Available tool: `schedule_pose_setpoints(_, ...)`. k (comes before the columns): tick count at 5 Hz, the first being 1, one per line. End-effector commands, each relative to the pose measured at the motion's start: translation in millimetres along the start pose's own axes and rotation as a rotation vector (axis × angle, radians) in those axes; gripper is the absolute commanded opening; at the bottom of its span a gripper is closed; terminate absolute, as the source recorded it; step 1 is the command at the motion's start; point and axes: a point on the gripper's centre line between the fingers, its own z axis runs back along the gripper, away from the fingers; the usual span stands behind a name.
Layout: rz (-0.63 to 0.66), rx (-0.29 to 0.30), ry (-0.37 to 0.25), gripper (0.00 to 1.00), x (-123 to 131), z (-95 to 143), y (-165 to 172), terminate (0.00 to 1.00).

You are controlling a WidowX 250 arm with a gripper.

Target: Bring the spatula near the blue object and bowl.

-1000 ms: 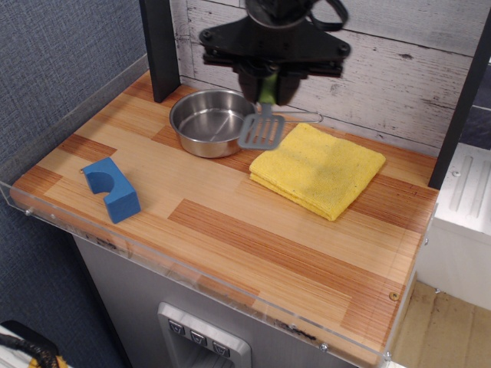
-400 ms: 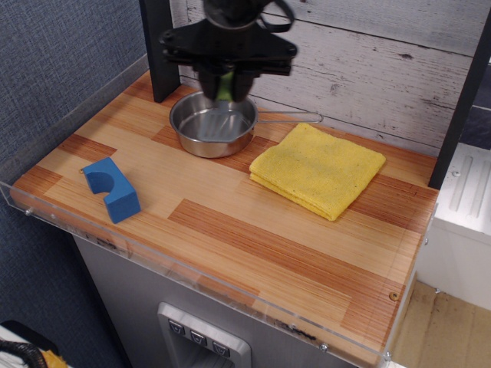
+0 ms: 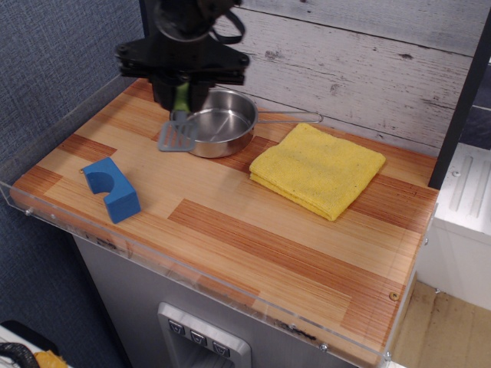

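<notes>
My gripper [image 3: 180,98] is shut on the spatula's light-green handle, at the back left of the counter. The spatula [image 3: 176,135] hangs down from it, its grey slotted blade just left of the bowl's rim and above the wood. The shiny steel bowl [image 3: 224,121] stands at the back with its wire handle pointing right. The blue block [image 3: 111,188] with a half-round notch lies near the front left edge, a short way in front of the spatula blade.
A folded yellow cloth [image 3: 316,169] lies right of the bowl. A dark post [image 3: 153,46] stands at the back left behind my gripper. A clear plastic rim [image 3: 192,280] runs along the front and left edges of the wooden counter.
My gripper has carried the spatula leftward, from beside the yellow cloth, across the bowl, to the bowl's left side. The bowl, block and cloth have not moved.
</notes>
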Motion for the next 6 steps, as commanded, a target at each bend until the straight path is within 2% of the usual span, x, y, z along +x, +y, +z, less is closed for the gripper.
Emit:
schedule_pose_setpoints(1, 0.037, 0.039, -0.012, 0.00, -2, -2, 30, 0.00)
schedule_pose_setpoints(4, -0.095, 0.004, 0.121, 0.00, -47, -35, -10, 0.00)
schedule_pose_setpoints(6, -0.133, 0.006, 0.189, 0.00, -66, -52, -19, 0.00)
